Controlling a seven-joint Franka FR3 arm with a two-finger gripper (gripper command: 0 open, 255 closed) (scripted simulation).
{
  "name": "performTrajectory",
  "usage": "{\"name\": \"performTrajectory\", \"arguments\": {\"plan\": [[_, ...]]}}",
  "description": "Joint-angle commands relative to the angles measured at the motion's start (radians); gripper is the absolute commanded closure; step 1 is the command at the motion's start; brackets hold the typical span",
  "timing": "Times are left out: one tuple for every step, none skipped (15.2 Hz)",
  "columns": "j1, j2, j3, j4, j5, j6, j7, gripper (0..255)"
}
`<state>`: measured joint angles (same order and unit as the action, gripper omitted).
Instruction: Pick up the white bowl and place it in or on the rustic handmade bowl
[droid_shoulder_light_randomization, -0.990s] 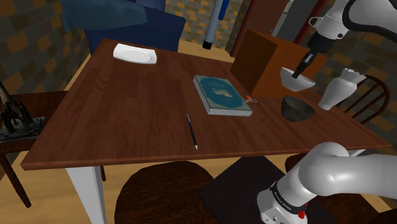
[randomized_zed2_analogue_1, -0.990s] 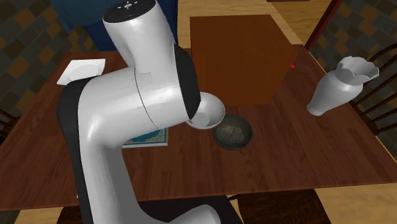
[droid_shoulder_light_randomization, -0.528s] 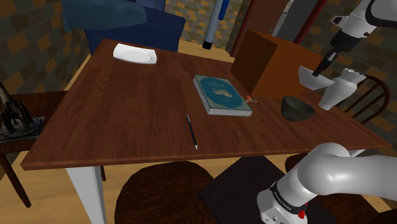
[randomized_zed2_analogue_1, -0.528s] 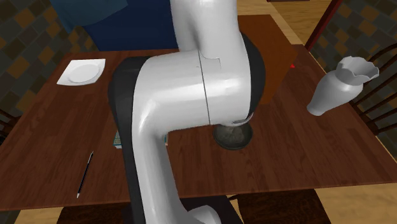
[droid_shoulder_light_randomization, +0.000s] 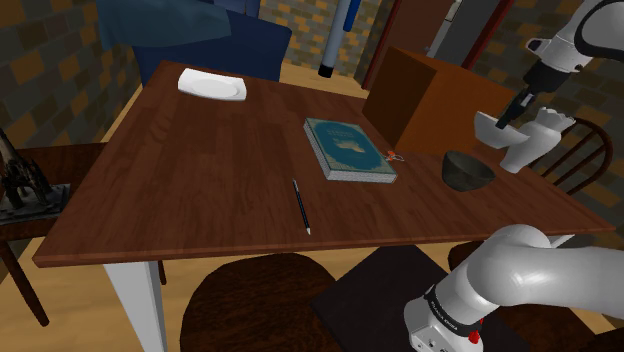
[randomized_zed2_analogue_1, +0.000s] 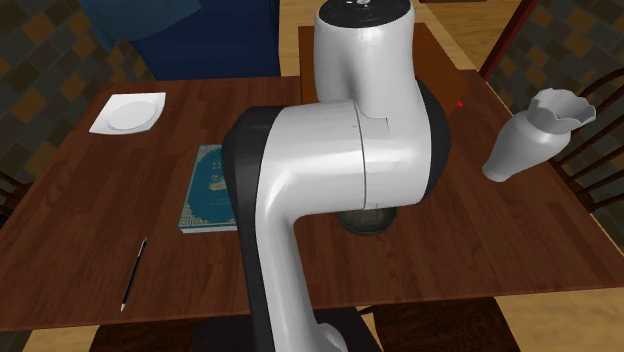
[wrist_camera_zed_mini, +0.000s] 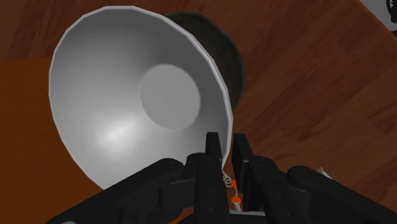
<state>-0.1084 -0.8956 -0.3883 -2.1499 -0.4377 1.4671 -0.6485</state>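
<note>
My gripper (wrist_camera_zed_mini: 222, 149) is shut on the rim of the white bowl (wrist_camera_zed_mini: 137, 95), which hangs in the air. In the shoulder view the gripper (droid_shoulder_light_randomization: 508, 118) holds the white bowl (droid_shoulder_light_randomization: 491, 127) up and to the right of the dark bowl (droid_shoulder_light_randomization: 467, 170) on the table, close to the white vase (droid_shoulder_light_randomization: 533, 138). Behind the held bowl's rim, part of the dark bowl (wrist_camera_zed_mini: 226, 54) shows below it. The second exterior view has the arm covering most of the dark bowl (randomized_zed2_analogue_1: 372, 222).
A teal book (droid_shoulder_light_randomization: 348, 148), a pencil (droid_shoulder_light_randomization: 301, 206) and a white plate (droid_shoulder_light_randomization: 212, 85) lie on the brown table (droid_shoulder_light_randomization: 200, 170). A brown box (droid_shoulder_light_randomization: 420, 95) stands beside the bowls. Chairs stand around the table.
The gripper has carried the white bowl toward the shoulder view's right, from just above the dark bowl to beside the vase. The arm has swung across the second exterior view.
</note>
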Motion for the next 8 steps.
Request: {"name": "performTrajectory", "arguments": {"plan": [[-0.003, -0.014, -0.005, -0.035, -0.006, 0.021, 0.005, 255], [-0.005, -0.021, -0.008, -0.052, -0.009, 0.031, 0.007, 255], [-0.007, -0.028, -0.010, -0.069, -0.012, 0.041, 0.010, 255], [-0.008, -0.034, -0.013, -0.086, -0.015, 0.051, 0.012, 255], [-0.010, -0.041, -0.016, -0.103, -0.019, 0.062, 0.015, 255], [-0.012, -0.047, -0.019, -0.119, -0.022, 0.072, 0.017, 255], [-0.014, -0.053, -0.022, -0.136, -0.025, 0.082, 0.020, 255], [-0.016, -0.059, -0.025, -0.152, -0.029, 0.092, 0.022, 255]]}}
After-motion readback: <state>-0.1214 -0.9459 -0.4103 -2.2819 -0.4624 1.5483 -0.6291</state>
